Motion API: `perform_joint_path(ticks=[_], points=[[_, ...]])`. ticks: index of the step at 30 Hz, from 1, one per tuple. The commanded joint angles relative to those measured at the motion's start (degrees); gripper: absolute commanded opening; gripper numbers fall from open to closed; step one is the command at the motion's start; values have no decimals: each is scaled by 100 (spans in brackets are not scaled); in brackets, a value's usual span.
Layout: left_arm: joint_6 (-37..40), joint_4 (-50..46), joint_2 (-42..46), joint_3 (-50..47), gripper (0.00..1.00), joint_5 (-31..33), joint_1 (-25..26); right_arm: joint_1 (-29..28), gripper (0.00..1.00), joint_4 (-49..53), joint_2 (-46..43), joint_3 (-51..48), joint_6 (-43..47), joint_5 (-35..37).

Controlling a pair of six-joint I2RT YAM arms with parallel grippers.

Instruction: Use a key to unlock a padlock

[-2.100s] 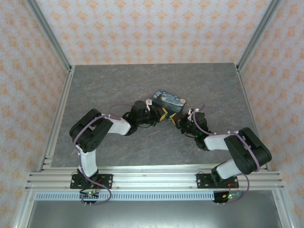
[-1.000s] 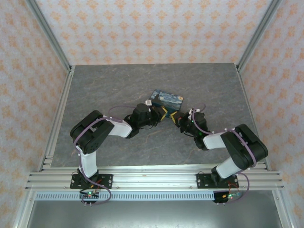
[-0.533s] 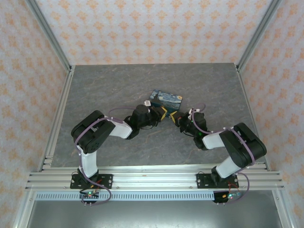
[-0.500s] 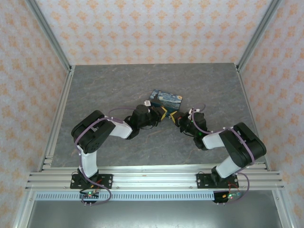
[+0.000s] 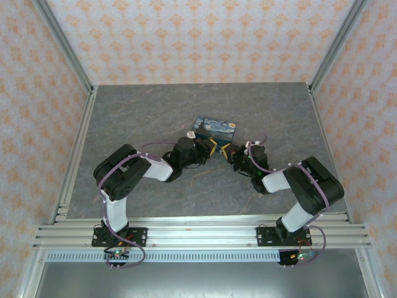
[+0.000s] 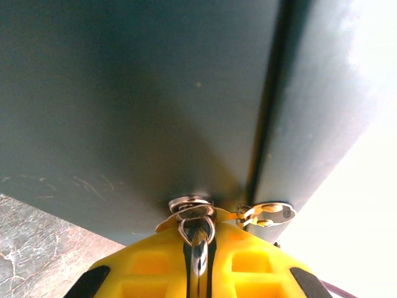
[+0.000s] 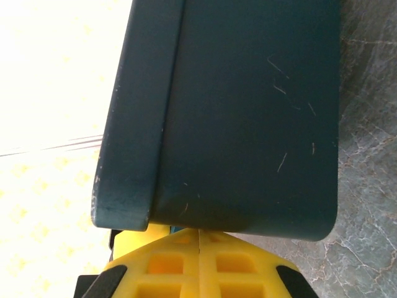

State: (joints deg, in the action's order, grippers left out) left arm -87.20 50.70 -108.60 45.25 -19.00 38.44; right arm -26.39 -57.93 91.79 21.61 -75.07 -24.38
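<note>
1. The left gripper [image 5: 211, 147] is clenched on the key [image 6: 198, 249], a slim pale metal piece caught in the slit between its yellow fingers [image 6: 149, 268] (the key's head cannot be made out).
2. Straight ahead of those fingertips, touching them, stands the padlock [image 6: 136, 93]. Its dark teal side faces this wrist camera.
3. The key's front end meets a round metal fitting [image 6: 189, 203] low on that side, just beyond the fingertips.
4. A second small metal piece [image 6: 268, 212] sits just right of the tips, at a vertical edge of the block.
5. The right gripper [image 5: 227, 151] is closed tight, its two yellow pads [image 7: 167, 264] pressed flat together with nothing visible between them.
6. Its tips sit just under the padlock's [image 7: 248, 112] rounded lower edge. Whether they touch it I cannot tell.
7. In the top view the padlock [image 5: 215, 128] lies on the grey table [image 5: 155, 105] just beyond both grippers, painted face up. The left gripper is at about the middle of its near side and the right gripper at its near right, and the two tools are close together.
</note>
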Motion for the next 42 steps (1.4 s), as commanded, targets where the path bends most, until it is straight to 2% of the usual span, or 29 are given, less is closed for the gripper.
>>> perform_joint_path(ticks=[1, 11, 22, 39, 42], points=[[294, 109, 280, 147, 0, -913, 497, -83, 0, -205, 38, 378, -100, 160], [251, 143, 207, 226, 0, -957, 525, -217, 0, -62, 217, 564, 25, 183], [-688, 1327, 72, 106, 0, -938, 522, -138, 0, -427, 506, 327, 173, 285], [444, -301, 636, 230, 0, -1240, 542, 116, 0, -155, 269, 531, 314, -94], [493, -287, 638, 217, 0, -1234, 539, 121, 0, -105, 272, 614, 326, -163]])
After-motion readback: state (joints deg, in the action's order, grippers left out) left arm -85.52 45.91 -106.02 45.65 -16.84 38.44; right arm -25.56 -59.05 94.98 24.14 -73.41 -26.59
